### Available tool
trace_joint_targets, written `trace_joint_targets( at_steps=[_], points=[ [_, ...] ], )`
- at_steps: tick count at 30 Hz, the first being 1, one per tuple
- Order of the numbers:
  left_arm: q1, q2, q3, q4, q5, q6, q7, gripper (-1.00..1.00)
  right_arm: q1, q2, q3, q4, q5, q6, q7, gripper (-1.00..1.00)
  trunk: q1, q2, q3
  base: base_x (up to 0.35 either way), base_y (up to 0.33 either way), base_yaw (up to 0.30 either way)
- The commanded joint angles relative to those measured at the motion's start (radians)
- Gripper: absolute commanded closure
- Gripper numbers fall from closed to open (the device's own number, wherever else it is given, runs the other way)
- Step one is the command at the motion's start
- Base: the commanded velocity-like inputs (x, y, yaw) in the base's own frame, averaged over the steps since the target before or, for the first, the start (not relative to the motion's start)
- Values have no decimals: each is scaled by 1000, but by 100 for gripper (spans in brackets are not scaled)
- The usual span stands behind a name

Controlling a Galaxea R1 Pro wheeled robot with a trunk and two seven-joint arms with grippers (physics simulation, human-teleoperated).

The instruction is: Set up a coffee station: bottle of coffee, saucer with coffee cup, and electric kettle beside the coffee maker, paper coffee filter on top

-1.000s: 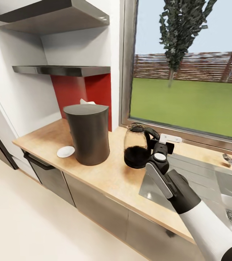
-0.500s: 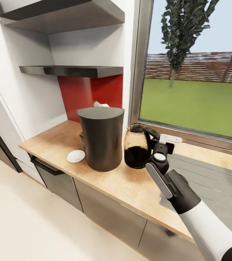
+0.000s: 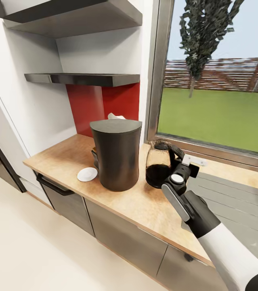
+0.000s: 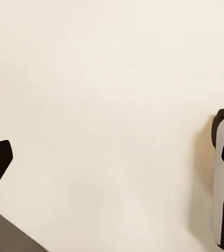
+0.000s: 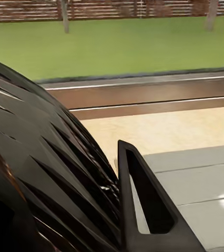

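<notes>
1. Head view: the right gripper (image 3: 180, 171) was clamped on the handle of the electric kettle (image 3: 160, 163), which was just beside the coffee maker (image 3: 117, 153) on the countertop (image 3: 64, 155). A saucer (image 3: 87, 174) lay on the maker's other side.
2. Left wrist view: pale floor (image 4: 101, 105), and I honestly couldn't tell how that claw stood.
3. Right wrist view: one finger (image 5: 149, 210) pressed against the kettle's ribbed black handle (image 5: 43, 168), with the window sill (image 5: 143, 92) behind.

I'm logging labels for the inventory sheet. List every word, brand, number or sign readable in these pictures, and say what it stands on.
None can be read.
The coffee maker is plain black, with no lettering.
The electric kettle held at the right gripper shows no label.
The saucer is blank white.
</notes>
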Motion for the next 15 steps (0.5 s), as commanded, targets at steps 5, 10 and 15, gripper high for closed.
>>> trace_joint_targets(
  at_steps=[5, 10, 15],
  points=[
    [-1, 0, -7, 6, 11, 0, -2, -100, -2, -1, 3, 17, 0, -24, -7, 100, 1, -2, -2, 111, 0, 0],
    [-1, 0, -7, 13, 11, 0, 0, -100, -2, -1, 3, 66, 1, -49, -7, 100, 1, -2, -2, 261, 0, 0],
    [-1, 0, -7, 14, 11, 0, 0, -100, -2, -1, 3, 112, 1, -108, -6, 100, 1, -2, -2, 55, 0, 0]
  ],
)
